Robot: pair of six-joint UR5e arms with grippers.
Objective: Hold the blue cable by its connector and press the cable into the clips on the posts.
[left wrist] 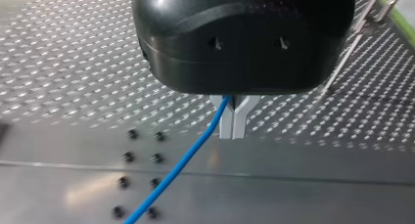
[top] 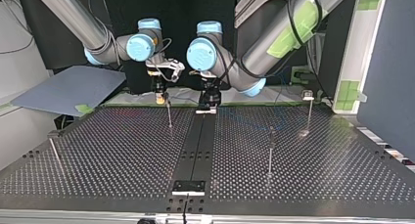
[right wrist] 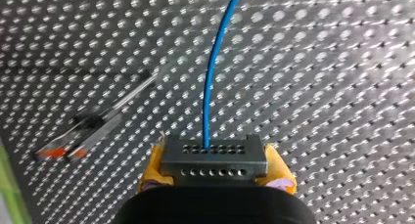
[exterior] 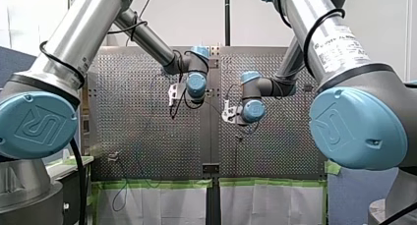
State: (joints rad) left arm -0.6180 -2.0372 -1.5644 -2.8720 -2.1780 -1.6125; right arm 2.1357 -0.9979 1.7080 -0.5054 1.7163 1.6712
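Step in hand, as I judge it: cable held, routing not begun. My right gripper [right wrist: 216,171] has its yellow pads [right wrist: 278,169] clamped on the dark connector [right wrist: 215,155], and the blue cable [right wrist: 211,82] runs straight out ahead of it over the perforated table [top: 122,150]. My left gripper [left wrist: 233,122] is pinched shut on the cable further along. In the top view both grippers hang at the table's far edge, the right one just beside the top of the nearest post [top: 169,115], and I see no cable in any of the 4 posts' clips. Next move likely needs the span kept taut, lined over that clip, then pressed down.
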